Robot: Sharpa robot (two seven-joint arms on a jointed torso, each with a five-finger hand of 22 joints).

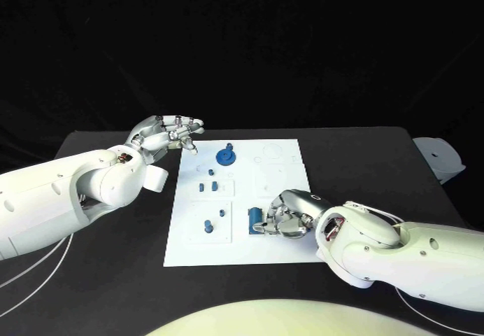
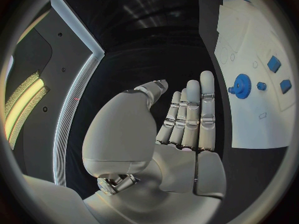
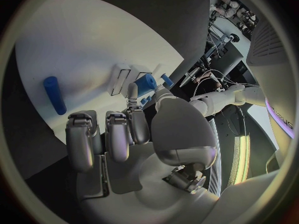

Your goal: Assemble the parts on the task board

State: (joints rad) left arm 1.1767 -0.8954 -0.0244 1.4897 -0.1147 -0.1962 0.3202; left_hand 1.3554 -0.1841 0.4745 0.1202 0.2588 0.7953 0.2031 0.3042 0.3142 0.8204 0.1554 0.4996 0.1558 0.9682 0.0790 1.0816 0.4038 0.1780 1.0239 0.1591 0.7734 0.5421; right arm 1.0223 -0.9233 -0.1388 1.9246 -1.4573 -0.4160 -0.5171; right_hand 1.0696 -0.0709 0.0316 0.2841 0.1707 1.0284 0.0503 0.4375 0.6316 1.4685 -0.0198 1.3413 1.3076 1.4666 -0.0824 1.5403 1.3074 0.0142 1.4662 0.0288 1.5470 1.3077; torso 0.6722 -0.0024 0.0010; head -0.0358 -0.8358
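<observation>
Task board: the flat white rectangular task board [image 1: 242,231] lies in the middle of the black table [image 1: 101,280], long side running from near to far.
Parts on the board: a round blue toothed gear with a knob [image 1: 228,155] sits at the far end; two small blue block-like pieces [image 1: 211,186] lie in the middle left; a short blue peg [image 1: 208,226] stands near the near left corner; a blue cylindrical rod [image 1: 254,220] lies near the middle, just left of the right hand.
Right hand: the silver right hand [image 1: 287,217] is well above the board's right near part, fingers curled toward the blue rod. Whether it grips the rod or merely hovers above it I cannot tell; the right wrist view shows a blue rod [image 3: 54,94] lying free on the white board, apart from the fingers [image 3: 118,134], and another blue piece [image 3: 147,83] close beyond the fingertips.
Likely reason: the hand seems placed to pick up or seat a part here.
Left hand: the silver left hand [image 1: 166,133] hovers off the board's far left corner, fingers straight and together, grasping nothing; it looks parked clear of the work.
Surroundings: a white rounded object [image 1: 440,157] sits at the table's right edge, well apart.
In the way: nothing stands between the right hand and the rod.
</observation>
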